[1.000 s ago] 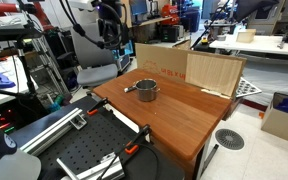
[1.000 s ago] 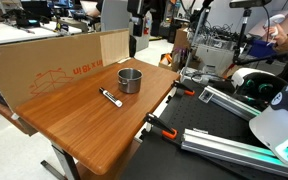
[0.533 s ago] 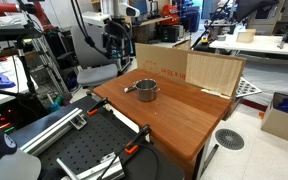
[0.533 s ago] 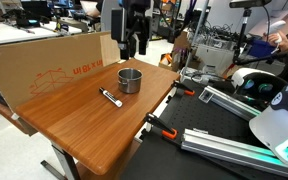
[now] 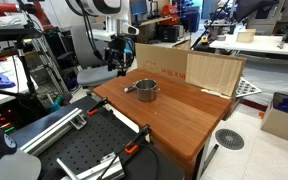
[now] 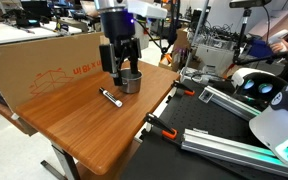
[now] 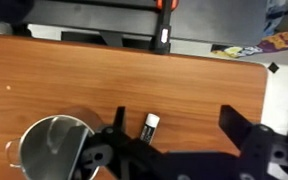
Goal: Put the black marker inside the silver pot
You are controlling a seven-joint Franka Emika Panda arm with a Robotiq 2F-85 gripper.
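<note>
In an exterior view our arm (image 6: pixel 112 8) reaches in from 12 o'clock, and the wrist (image 6: pixel 114 20) stands vertical. Our gripper (image 6: pixel 118 74) points straight down, the jaws wide apart. In the wrist view its fingers (image 7: pixel 246 135) enter from 6 o'clock.

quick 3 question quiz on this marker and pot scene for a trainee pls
1. True or false: the black marker already lies inside the silver pot.
2. Pick one. The end effector is: A) shut on the marker, B) open and holding nothing, C) shut on the pot's rim.
3. Fill in: in the wrist view, the pot shows to the picture's ___ of the marker.

Key: 1 false, the marker lies on the wooden tabletop beside the pot; 2 B; 3 left.
</note>
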